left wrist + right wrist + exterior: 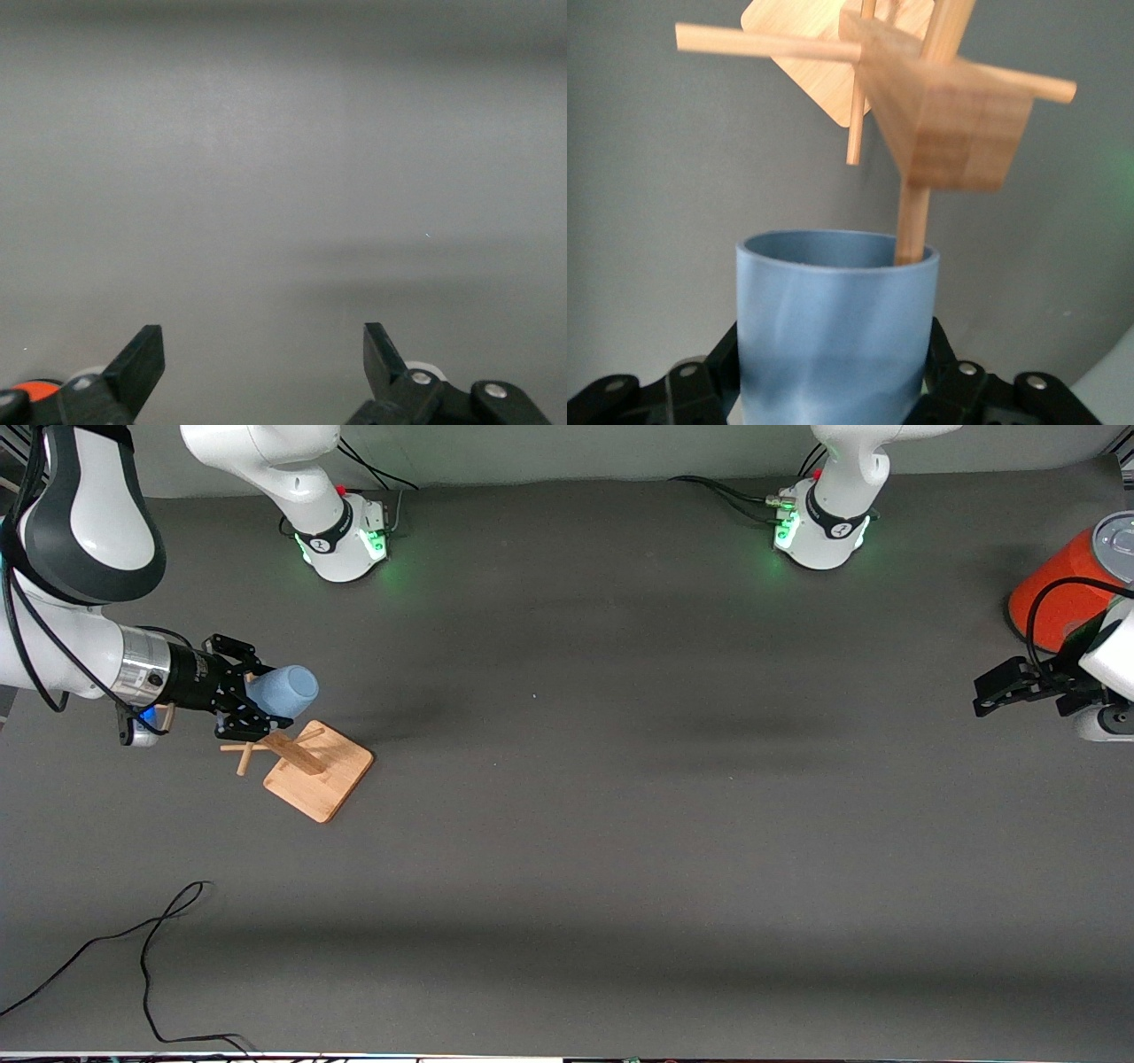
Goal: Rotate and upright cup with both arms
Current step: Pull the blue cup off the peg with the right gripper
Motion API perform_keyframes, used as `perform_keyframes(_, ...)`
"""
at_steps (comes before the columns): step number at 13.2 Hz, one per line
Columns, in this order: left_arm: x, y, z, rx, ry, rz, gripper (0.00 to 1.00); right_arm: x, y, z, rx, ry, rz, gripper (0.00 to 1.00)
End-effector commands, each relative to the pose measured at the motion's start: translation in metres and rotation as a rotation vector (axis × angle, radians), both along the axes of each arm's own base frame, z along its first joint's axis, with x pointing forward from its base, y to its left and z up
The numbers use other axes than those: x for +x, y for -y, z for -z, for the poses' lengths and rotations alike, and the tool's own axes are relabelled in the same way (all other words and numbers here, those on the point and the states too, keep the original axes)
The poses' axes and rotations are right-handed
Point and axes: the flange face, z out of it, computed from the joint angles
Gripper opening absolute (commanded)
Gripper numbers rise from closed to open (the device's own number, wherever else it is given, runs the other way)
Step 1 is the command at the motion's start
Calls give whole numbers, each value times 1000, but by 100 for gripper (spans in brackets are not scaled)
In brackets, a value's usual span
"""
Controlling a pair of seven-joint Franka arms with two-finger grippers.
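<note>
My right gripper (257, 695) is shut on the light-blue cup (285, 689), holding it at the wooden rack (319, 775), with the mouth toward one of the pegs. In the right wrist view the cup (833, 328) fills the space between the black fingers (700, 385), and one peg (912, 221) of the rack (948, 115) reaches the cup's rim. At the left arm's end of the table, beside the orange can, my left gripper (982, 695) stands open. The left wrist view shows its fingertips (142, 354) wide apart over bare grey table, nothing between them.
A large orange can with a grey lid (1059, 593) stands at the left arm's end of the table. A black cable (151, 939) loops over the table near the front camera, at the right arm's end. The two arm bases (345, 540) (819, 531) stand along the back edge.
</note>
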Motion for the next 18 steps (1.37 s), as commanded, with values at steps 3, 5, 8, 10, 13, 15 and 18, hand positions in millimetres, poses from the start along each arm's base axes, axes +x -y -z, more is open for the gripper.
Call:
perform_keyframes(3, -2, -2, -11, -14, 13, -2, 100, -6, -51, -42, 44, 6, 31, 48)
perform_keyframes(5, -2, -5, -11, -12, 12, -11, 100, -6, -87, -59, 61, 22, 28, 48)
perform_keyframes(8, -2, -5, -12, -10, 14, -16, 100, -4, -161, -76, 56, 57, 63, 48)
perform_keyframes(10, -2, -4, -11, -11, 14, -14, 100, -3, -214, -75, 51, 70, 116, 48)
perform_keyframes(13, -2, -4, -11, -9, 12, -14, 100, -11, -277, -56, -7, 101, 146, 48)
perform_keyframes(15, -2, -4, -11, -9, 12, -17, 100, -27, -329, -34, -46, 121, 167, 48)
perform_keyframes(18, -2, -4, -11, -9, 11, -16, 100, -48, -391, 10, -113, 143, 193, 48)
